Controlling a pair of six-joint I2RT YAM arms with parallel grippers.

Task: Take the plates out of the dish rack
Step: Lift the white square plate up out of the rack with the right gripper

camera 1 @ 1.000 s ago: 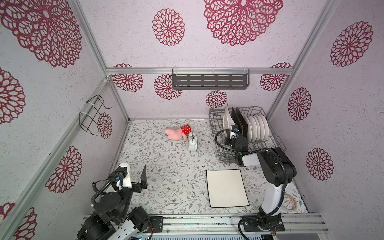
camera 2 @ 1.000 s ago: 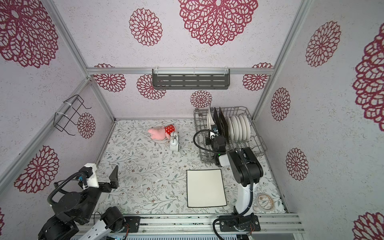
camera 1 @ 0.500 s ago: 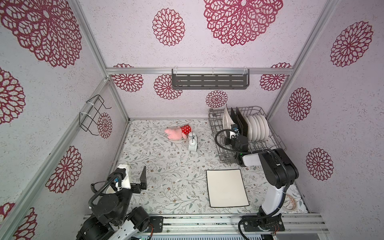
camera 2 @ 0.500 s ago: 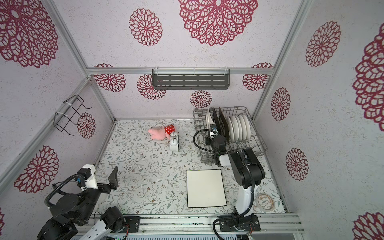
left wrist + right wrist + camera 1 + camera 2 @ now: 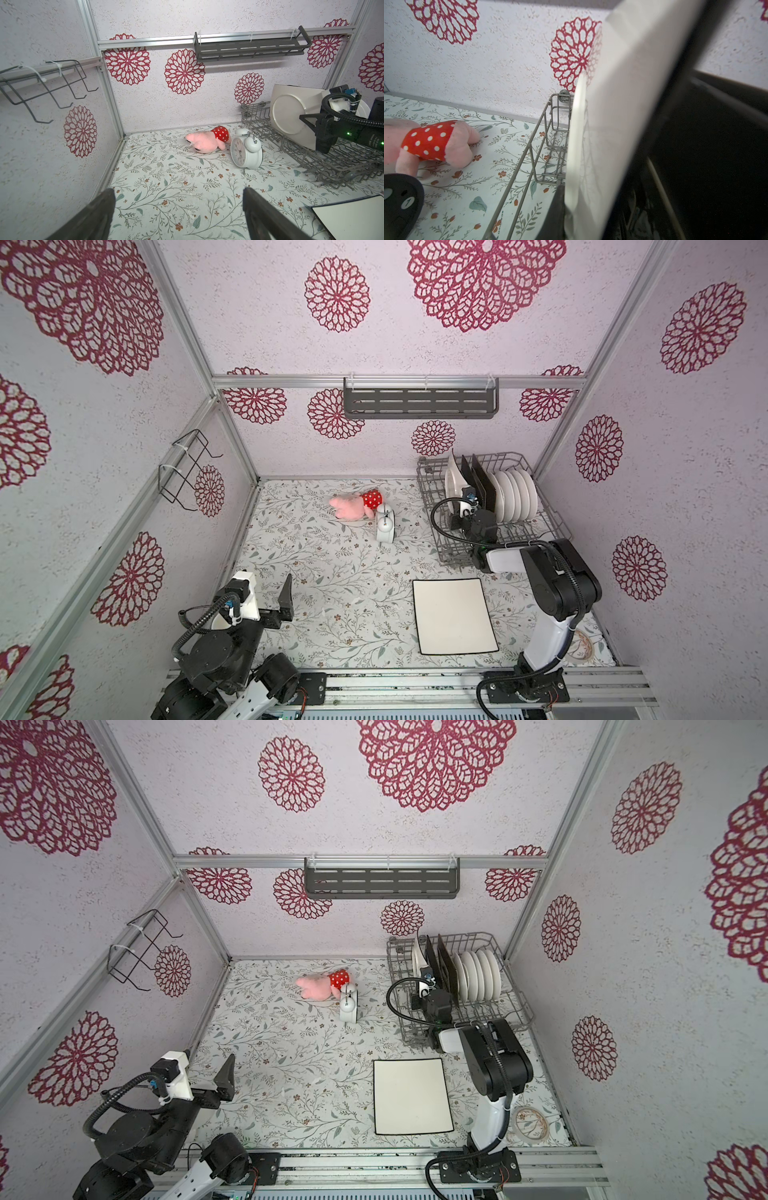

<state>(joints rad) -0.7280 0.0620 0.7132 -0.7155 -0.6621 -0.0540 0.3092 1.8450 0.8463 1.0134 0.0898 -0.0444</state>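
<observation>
In the right wrist view the right gripper [image 5: 571,207], jaws clenched on the white rectangular plate [image 5: 623,104] standing in the dish rack [image 5: 436,539] at right of both top views, is risking snagging neighbouring dark plates [image 5: 484,489] if lifting crookedly, while the left gripper [image 5: 178,214] is idling with jaws released.

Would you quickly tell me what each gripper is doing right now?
Left gripper: open, empty.
Right gripper: shut on the white plate in the rack.
</observation>
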